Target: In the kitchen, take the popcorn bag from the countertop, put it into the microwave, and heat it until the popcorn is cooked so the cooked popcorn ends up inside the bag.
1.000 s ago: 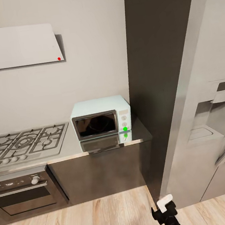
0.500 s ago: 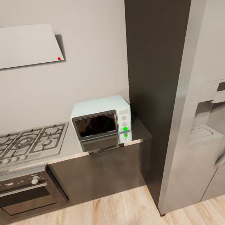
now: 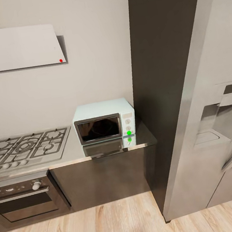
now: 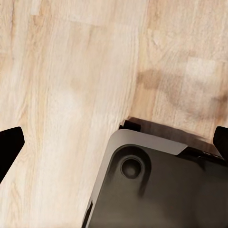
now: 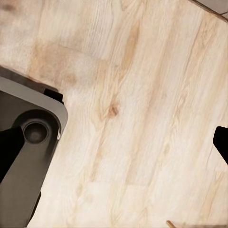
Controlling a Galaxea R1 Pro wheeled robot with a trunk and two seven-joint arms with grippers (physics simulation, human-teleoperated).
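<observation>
The boxy mint-blue microwave [image 3: 104,120] sits on the glossy grey countertop [image 3: 143,136], door closed, a green light lit beside its white knobs, between the grated steel hob [image 3: 26,146] and the brushed-steel fridge [image 3: 205,118]. Both wrist views look down on pale wood-plank floor [image 4: 71,95]. The left gripper [image 4: 114,147] and right gripper [image 5: 116,145] appear spread wide, only dark fingertips showing at the edges.
</observation>
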